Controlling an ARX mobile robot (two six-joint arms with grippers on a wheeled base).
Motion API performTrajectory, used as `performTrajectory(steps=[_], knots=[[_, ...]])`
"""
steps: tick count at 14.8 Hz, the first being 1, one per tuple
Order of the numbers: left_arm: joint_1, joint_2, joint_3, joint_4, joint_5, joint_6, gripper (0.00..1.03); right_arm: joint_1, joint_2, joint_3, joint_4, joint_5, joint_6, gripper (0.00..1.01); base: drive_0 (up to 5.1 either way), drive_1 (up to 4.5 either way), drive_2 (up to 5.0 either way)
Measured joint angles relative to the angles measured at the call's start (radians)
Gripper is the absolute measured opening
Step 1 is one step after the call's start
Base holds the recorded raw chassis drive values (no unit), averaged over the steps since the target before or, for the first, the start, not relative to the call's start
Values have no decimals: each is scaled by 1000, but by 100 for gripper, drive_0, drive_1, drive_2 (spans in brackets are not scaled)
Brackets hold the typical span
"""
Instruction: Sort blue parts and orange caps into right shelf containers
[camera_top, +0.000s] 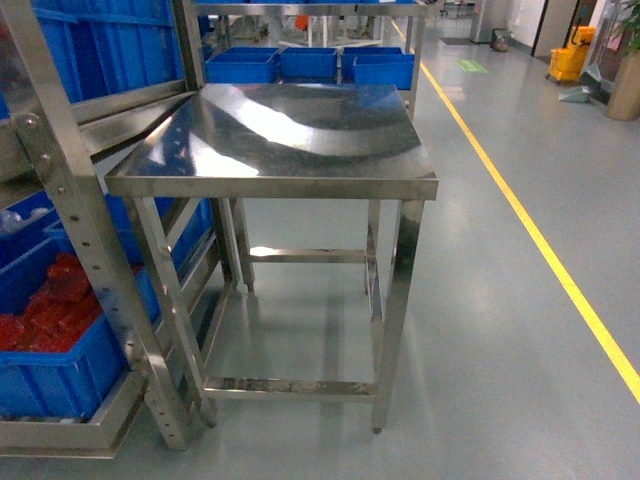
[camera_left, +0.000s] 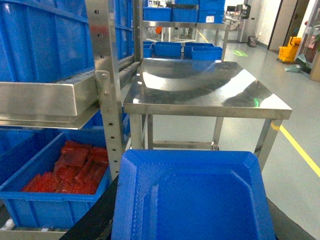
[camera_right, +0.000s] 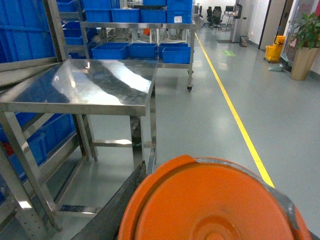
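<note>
In the left wrist view a blue part (camera_left: 200, 170), a blocky square piece with a recessed middle, fills the bottom of the picture. My left gripper (camera_left: 192, 210) is shut on it, with a black finger (camera_left: 95, 215) showing on each side. In the right wrist view my right gripper (camera_right: 215, 205) is shut on an orange cap (camera_right: 210, 195), seen end-on, with one black finger (camera_right: 112, 207) at its left. Neither gripper shows in the head view. The steel shelf (camera_top: 70, 200) stands at the left, carrying large blue crates (camera_top: 100, 40).
A bare steel table (camera_top: 280, 140) stands straight ahead beside the shelf. A low crate (camera_top: 55, 375) holds red flat packets. More blue crates (camera_top: 310, 62) sit on a far rack. A yellow floor line (camera_top: 540, 240) runs along the right, with open floor around it.
</note>
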Motion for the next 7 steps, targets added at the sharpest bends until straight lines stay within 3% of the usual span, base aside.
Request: performTrajectory(steps=[7], knots=[[0,0,0,1,-2,0,41,0,0,0,5,-1,0,43,-493,248,248]])
